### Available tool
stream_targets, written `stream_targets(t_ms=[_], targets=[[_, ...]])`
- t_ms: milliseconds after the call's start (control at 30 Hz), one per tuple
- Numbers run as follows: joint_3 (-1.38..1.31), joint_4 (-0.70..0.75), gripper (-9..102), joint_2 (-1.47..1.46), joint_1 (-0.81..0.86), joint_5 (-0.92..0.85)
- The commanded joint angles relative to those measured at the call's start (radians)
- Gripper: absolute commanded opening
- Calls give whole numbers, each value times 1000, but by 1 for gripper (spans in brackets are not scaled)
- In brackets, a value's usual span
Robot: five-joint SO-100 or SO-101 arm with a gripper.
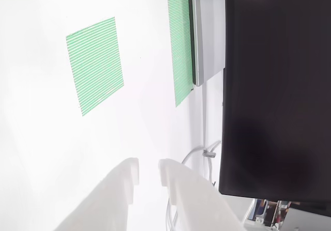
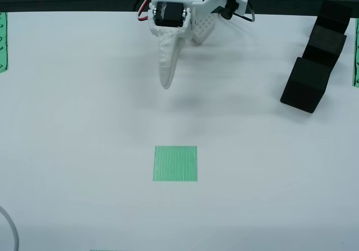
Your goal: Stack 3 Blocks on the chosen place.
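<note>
Item, arm: I see the white gripper (image 2: 166,82) hanging above the white table (image 2: 84,122), pointed down, short of the green striped patch (image 2: 175,163); in the wrist view its fingertips (image 1: 129,171) stand slightly apart with nothing between them. Item, blocks: three black cubes (image 2: 314,60) sit in a touching row at the overhead view's right edge, well apart from the patch. The wrist view adds a grey panel (image 1: 207,32), a large black panel (image 1: 276,86) and a white cable (image 1: 199,151).
</note>
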Motion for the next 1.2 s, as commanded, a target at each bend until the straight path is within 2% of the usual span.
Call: stream_targets(t_ms=[0,1167], targets=[[31,-21,0,17,-38,-8],[26,-21,0,17,-69,6]])
